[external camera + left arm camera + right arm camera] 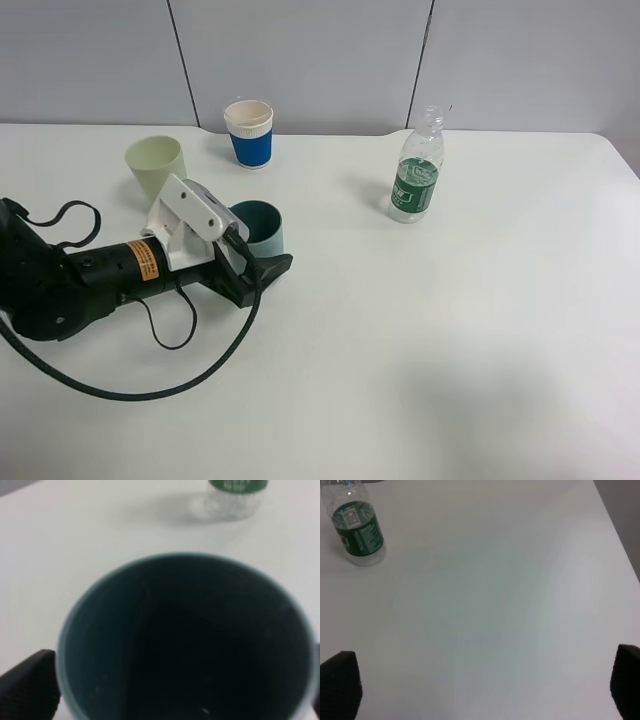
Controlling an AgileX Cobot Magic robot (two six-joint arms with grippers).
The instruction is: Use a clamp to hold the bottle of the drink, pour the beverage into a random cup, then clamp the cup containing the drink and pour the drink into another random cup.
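A teal cup [264, 226] stands upright on the white table [450, 330], left of centre. My left gripper [257, 243] is open, with a finger on each side of this cup. In the left wrist view the cup [185, 630] fills the frame, one black fingertip [27, 687] sits by its rim, and its dark inside hides any liquid. The clear bottle [415, 172] with a green label stands upright and apart at the back right; it also shows in the right wrist view [357, 530]. My right gripper [482, 687] is open and empty over bare table, out of the exterior view.
A pale green cup [155, 166] stands behind the left arm. A blue and white paper cup [249, 133] stands at the back near the wall. A black cable [160, 385] loops on the table in front of the left arm.
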